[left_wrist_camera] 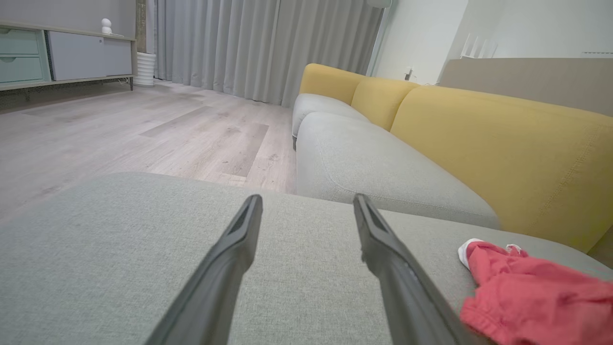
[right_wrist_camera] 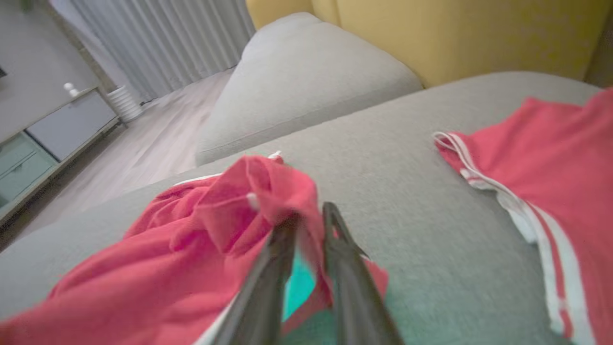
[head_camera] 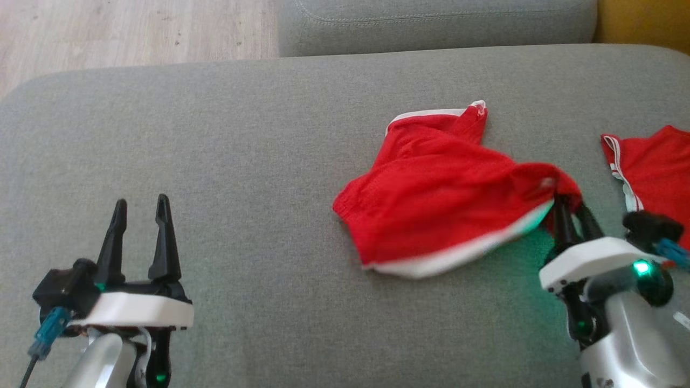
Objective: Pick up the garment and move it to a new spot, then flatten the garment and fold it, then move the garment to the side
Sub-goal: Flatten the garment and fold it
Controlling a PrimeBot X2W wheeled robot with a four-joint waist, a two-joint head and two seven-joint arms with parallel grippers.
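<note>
Fabric first: the garment (head_camera: 431,194) is a thin red knit with a white band along its hem, crumpled into soft folds. It lies right of the middle of the grey cushion (head_camera: 242,134), whose cover is a coarse, flat weave with rounded edges. One corner, with a bit of white trim, points away from me.

A second red piece (head_camera: 657,161) with white stripes down its edge lies flat just to the right, apart from the garment. Behind the cushion is a smooth yellow backrest (left_wrist_camera: 503,143), and pale wooden floor (left_wrist_camera: 119,129) runs off to the left.

My right claw (head_camera: 571,211) is closed on the garment's right end. Its two dark fingers (right_wrist_camera: 282,268) stand nearly together, with a fold of red cloth bunched between and over their tips.

My left claw (head_camera: 141,202) stands wide open at the lower left over bare cushion, gripping nothing. Its tapered black fingers (left_wrist_camera: 230,258) are spread well apart and touch no cloth, with the garment off to its right.
</note>
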